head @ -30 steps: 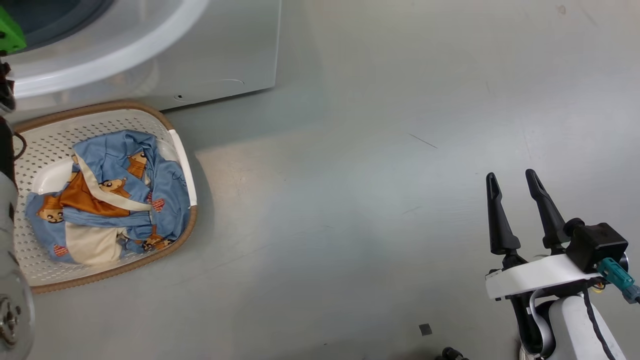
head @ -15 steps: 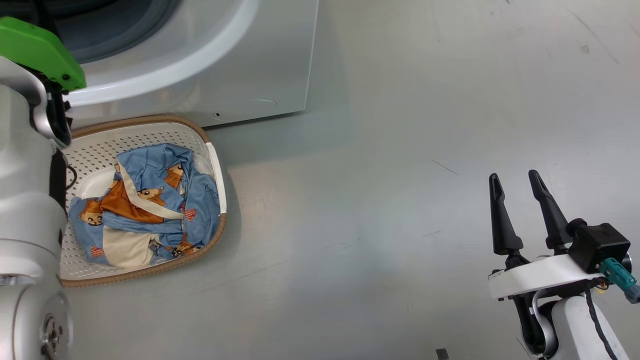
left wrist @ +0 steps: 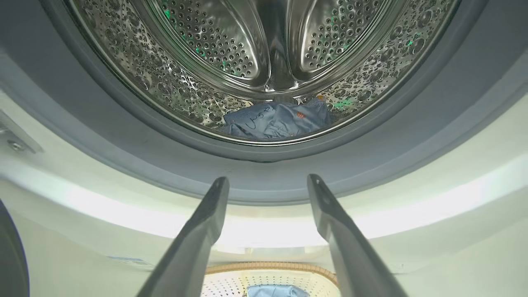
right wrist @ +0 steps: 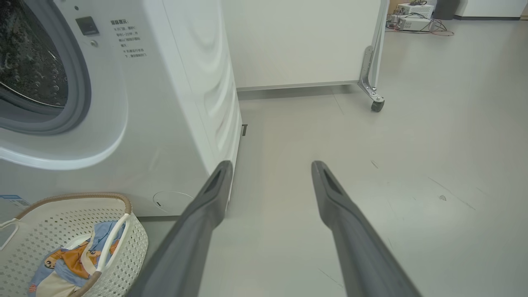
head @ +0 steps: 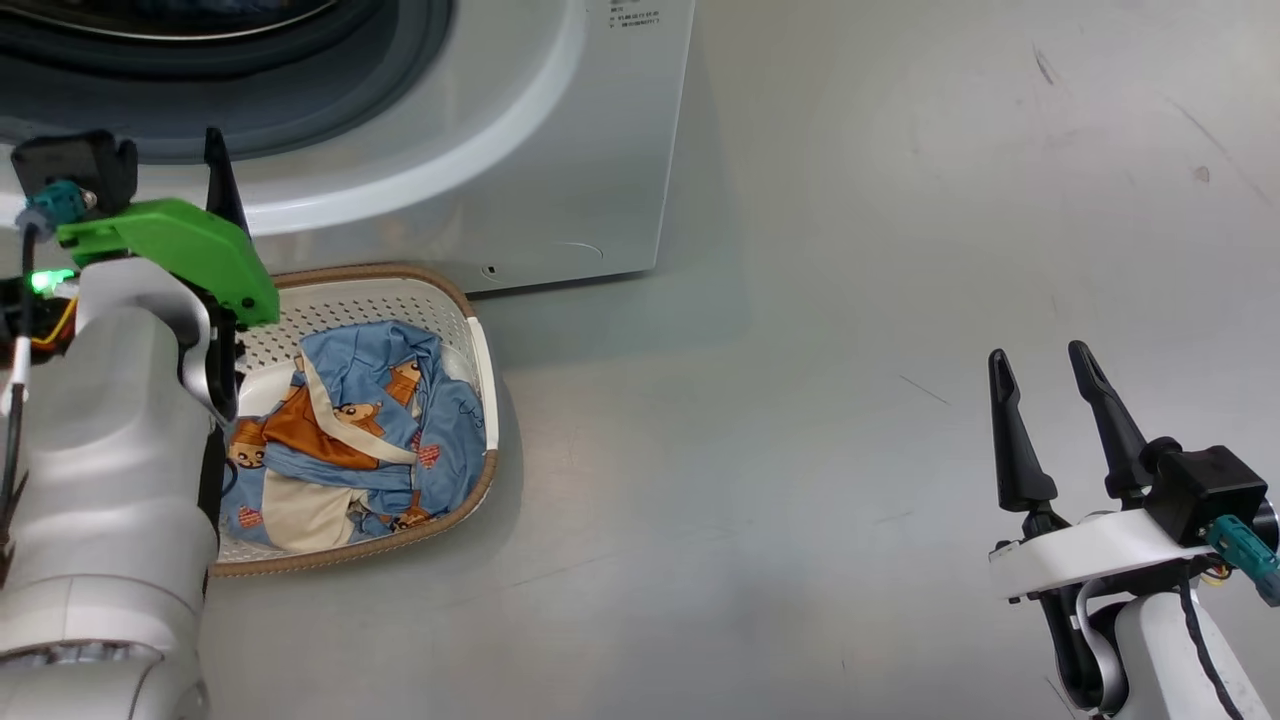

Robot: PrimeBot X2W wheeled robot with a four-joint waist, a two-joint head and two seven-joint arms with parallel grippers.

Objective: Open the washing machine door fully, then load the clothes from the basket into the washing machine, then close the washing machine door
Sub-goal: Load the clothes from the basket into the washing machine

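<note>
Since 1 second ago my head has swung, showing more of the washing machine (head: 590,140). My left gripper (left wrist: 268,181) hangs spread before the steel drum (left wrist: 165,86), where 1 blue garment (left wrist: 276,121) lies. Crumpled blue bear-print clothes (head: 350,440) sit in the cream basket (head: 340,300), just beside the machine's front. My right gripper (head: 1037,355) is spread, empty.

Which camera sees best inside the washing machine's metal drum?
The left wrist view: it looks straight into the perforated steel drum, where a light blue garment lies at the bottom. The right wrist view catches a dark slice of it at the left edge; the head view, just a sliver at the top.
</note>
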